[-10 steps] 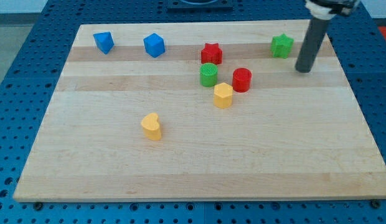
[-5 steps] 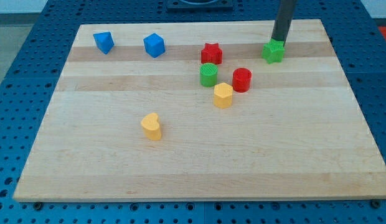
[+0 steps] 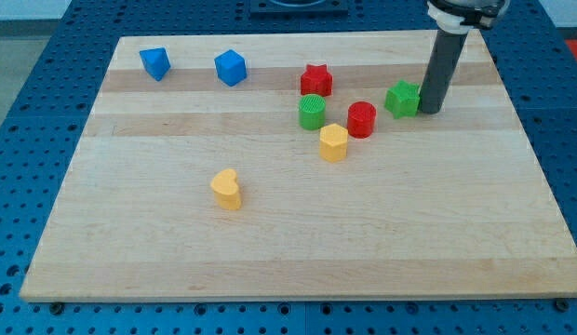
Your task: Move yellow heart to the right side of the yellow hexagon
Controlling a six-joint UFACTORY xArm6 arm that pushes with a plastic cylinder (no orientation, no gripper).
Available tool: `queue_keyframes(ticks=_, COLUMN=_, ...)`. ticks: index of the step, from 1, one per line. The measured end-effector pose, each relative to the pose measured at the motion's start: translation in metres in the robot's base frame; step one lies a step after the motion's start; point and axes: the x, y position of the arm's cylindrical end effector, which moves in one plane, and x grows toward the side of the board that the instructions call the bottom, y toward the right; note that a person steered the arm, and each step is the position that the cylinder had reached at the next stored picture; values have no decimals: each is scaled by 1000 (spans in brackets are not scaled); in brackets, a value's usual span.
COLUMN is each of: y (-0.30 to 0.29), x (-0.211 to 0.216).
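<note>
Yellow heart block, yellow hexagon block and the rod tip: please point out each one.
Yellow heart block (image 3: 227, 189), camera view, on its top face.
Yellow hexagon block (image 3: 333, 141), camera view, on its top face.
My tip (image 3: 429, 110), camera view, on the rod's lower end.

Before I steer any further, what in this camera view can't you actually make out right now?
- Whether my tip touches the green star: they sit side by side with no visible gap, but one view cannot settle contact.
- The rod's upper part and the arm: cut off by the view's top edge.
- The green star's right face: hidden behind the rod.
- The far faces of the yellow heart and yellow hexagon: turned away from the camera.
</note>
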Motion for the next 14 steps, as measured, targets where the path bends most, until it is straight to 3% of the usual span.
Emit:
queue_keyframes(ticks=3, y=-23, x=-18)
queue_keyframes(ticks=6, y=-36, x=14)
queue_keyframes(ticks=9, y=-71, x=1)
queue_keyframes(ticks=11, y=-62, x=1)
queue_keyframes(ticks=12, y=-33, x=-20)
queue_keyframes(ticks=13, y=-25, x=-69)
queue_keyframes(ticks=14, y=-62, x=-109)
